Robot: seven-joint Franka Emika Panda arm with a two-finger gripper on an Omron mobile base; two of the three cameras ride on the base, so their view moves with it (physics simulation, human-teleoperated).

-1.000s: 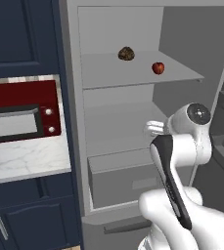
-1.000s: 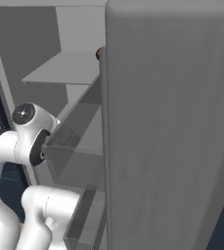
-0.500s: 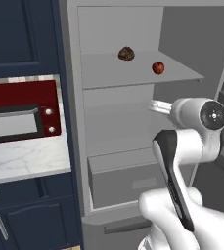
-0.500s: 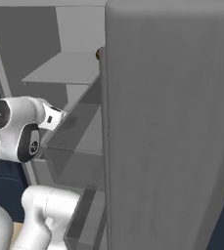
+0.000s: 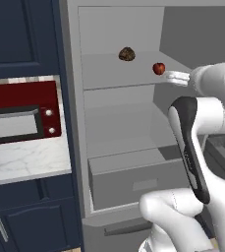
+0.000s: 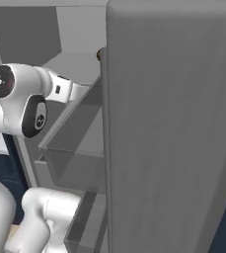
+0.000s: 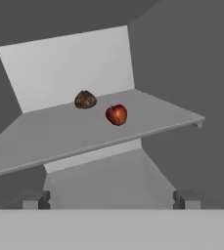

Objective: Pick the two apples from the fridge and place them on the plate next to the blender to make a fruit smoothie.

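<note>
Our claw (image 7: pixel 108 199) hangs with jaws spread, empty, in front of the shelf (image 7: pixel 59 134) holding the red apple (image 7: pixel 116 114). Reaching in low, we could hit the shelf edge, or nudge the apple into the brown lump (image 7: pixel 85 99).

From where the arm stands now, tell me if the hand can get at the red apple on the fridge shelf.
Probably yes. The red apple sits near the shelf's front edge, with the brown lumpy ball behind it and apart. The hand is open, faces it from in front, and nothing lies between.
</note>
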